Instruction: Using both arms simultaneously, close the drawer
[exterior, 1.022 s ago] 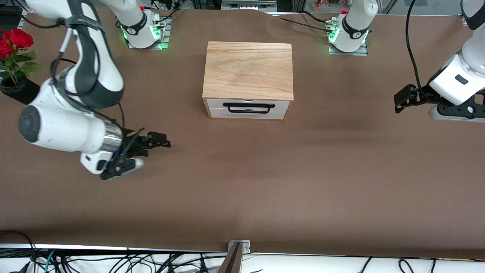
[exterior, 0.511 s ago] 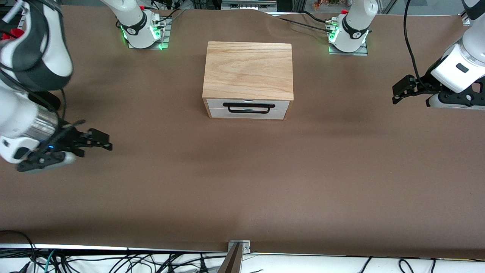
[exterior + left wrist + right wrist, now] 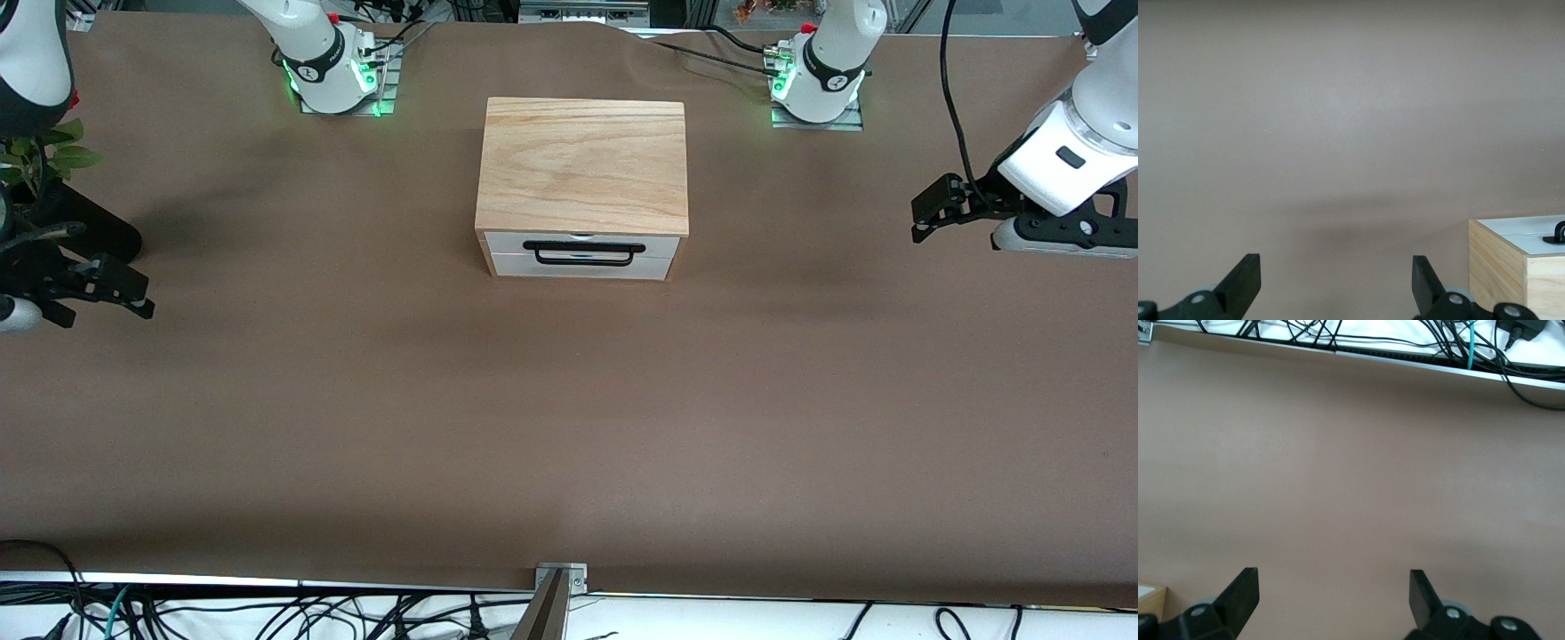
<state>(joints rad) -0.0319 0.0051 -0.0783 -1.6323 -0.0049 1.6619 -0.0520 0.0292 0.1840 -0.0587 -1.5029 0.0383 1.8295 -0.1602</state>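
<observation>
Front view: the drawer (image 3: 580,255) sits shut in the wooden box (image 3: 582,166) mid-table, with the right gripper (image 3: 133,298) over the right arm's end and the left gripper (image 3: 925,218) over the left arm's end. Left wrist view shows its fingers (image 3: 1245,280) spread wide and holding nothing, box corner nearby. Right wrist view, same deal: fingers (image 3: 1241,590) wide apart, empty, over bare table (image 3: 1351,467).

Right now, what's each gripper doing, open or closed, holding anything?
Left gripper: open, empty, over the table toward the left arm's end.
Right gripper: open, empty, over the table toward the right arm's end.

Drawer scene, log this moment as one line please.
drawer: shut in wooden box | left gripper: open, over table's left-arm end | right gripper: open, over right-arm end | contact: none
</observation>
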